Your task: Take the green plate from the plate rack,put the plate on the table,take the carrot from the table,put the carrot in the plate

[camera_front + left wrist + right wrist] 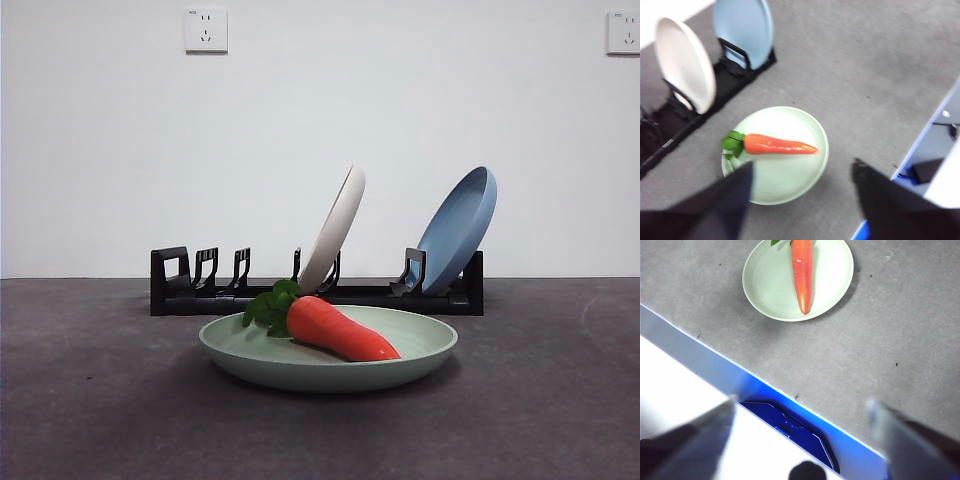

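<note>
The green plate (330, 350) (777, 157) (770, 280) lies flat on the dark grey table (100, 400), in front of the black plate rack (190, 290) (670, 125). The orange carrot (340, 330) (780, 145) (801, 272) rests inside the plate, its green leaves toward the rack. My left gripper (802, 195) hangs open high above the plate's near side, holding nothing. My right gripper (800, 420) is open too, raised back over the table's front edge, well away from the plate. Neither arm shows in the front view.
A cream-white plate (335, 230) (685, 62) and a blue plate (460, 230) (742, 30) lean in the rack. The table's front edge (755, 375) has a blue strip, with white and dark gear beyond it (930, 165).
</note>
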Tool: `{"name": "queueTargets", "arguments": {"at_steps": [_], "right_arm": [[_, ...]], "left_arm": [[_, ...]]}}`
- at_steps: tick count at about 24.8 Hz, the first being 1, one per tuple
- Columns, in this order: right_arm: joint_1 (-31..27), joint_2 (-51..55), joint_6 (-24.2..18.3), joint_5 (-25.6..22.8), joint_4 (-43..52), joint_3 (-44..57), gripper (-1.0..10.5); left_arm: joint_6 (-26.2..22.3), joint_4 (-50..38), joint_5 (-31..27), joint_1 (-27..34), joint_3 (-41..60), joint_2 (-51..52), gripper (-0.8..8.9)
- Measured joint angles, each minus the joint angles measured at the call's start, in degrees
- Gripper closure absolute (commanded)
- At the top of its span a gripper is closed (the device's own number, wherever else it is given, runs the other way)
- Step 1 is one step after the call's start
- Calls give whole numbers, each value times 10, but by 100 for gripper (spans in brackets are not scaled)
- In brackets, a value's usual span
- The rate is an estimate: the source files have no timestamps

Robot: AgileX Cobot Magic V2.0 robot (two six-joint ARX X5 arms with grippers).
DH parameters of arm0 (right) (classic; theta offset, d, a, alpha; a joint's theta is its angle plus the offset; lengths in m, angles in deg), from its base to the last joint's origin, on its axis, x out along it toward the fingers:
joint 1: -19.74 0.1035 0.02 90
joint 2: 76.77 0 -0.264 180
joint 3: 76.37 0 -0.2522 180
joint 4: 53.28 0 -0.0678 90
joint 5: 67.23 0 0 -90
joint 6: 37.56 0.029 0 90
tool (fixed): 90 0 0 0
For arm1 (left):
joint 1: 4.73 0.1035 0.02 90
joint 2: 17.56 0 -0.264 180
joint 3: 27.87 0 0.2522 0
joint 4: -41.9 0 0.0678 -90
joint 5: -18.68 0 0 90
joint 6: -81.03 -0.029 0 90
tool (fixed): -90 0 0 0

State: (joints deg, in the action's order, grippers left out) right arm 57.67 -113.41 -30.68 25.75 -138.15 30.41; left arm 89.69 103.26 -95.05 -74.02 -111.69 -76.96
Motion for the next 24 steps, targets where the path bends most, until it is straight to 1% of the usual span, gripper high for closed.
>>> {"name": "queueTargets", "arguments": {"at_steps": [1,2,5,10,24], "right_arm": [[0,0,0,0,0,0,950],[0,0,0,0,0,0,952],[0,0,1,0,0,0,948],[0,-1,17,0,0,0,946],[0,-1,24,-1,0,0,946]], "left_arm": [[0,3,2,0,0,0,818],[0,4,3,0,0,0,822],[0,5,3,0,0,0,818],[1,6,3,0,0,0,817],[1,6,3,-1,0,0,817]]}}
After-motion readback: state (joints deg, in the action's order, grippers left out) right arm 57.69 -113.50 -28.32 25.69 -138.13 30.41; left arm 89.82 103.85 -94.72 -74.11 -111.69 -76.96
